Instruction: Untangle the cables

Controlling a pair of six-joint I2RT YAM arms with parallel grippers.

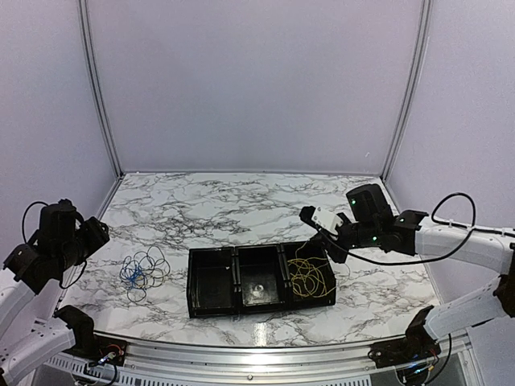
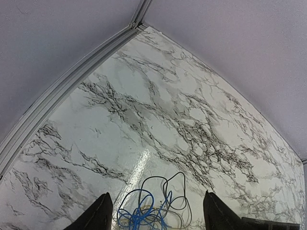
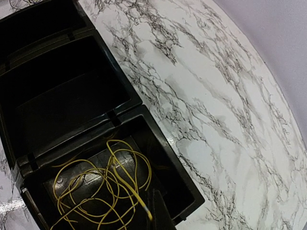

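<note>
A tangle of blue and dark cables (image 1: 143, 272) lies on the marble at the left. It also shows in the left wrist view, with the blue cable (image 2: 140, 215) under a dark loop (image 2: 175, 191) and a faint yellow strand. My left gripper (image 2: 156, 215) hangs open above it and touches nothing; in the top view the left gripper (image 1: 90, 235) is up and to the left of the tangle. A yellow cable (image 1: 311, 277) (image 3: 96, 191) lies coiled in the right compartment of the black tray (image 1: 213, 307). My right gripper (image 3: 165, 213) (image 1: 334, 249) is shut just over that compartment. One yellow strand end lies beside its fingers.
The tray (image 3: 189, 184) has three compartments. The left one (image 1: 212, 281) is empty and the middle one (image 1: 259, 283) holds a small pale spot. Marble table, purple walls on three sides, and a metal rail (image 1: 257, 354) along the near edge.
</note>
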